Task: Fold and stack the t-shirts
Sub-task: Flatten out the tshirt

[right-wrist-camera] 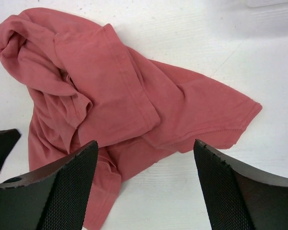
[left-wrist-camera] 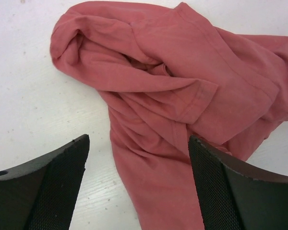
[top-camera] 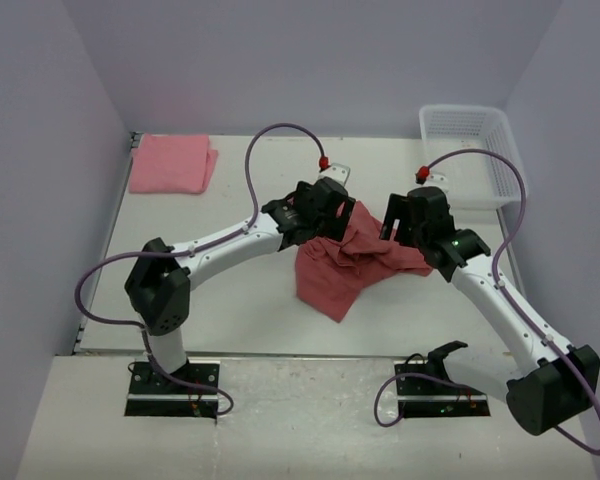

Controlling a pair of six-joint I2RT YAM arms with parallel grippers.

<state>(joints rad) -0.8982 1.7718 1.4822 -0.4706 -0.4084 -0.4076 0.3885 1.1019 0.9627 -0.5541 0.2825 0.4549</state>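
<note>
A dusty brick-red t-shirt (top-camera: 342,262) lies crumpled in the middle of the table; it also shows in the left wrist view (left-wrist-camera: 182,96) and in the right wrist view (right-wrist-camera: 110,96). A lighter pink t-shirt (top-camera: 170,163) lies folded at the far left. My left gripper (left-wrist-camera: 139,158) is open and empty, hovering over the red shirt's left side. My right gripper (right-wrist-camera: 144,163) is open and empty, hovering over the shirt's right edge. In the top view both gripper heads (top-camera: 315,210) show their fingers.
A white lattice basket (top-camera: 470,150) stands at the far right corner. Purple cables loop above both arms. Lilac walls close off the table at the left, back and right.
</note>
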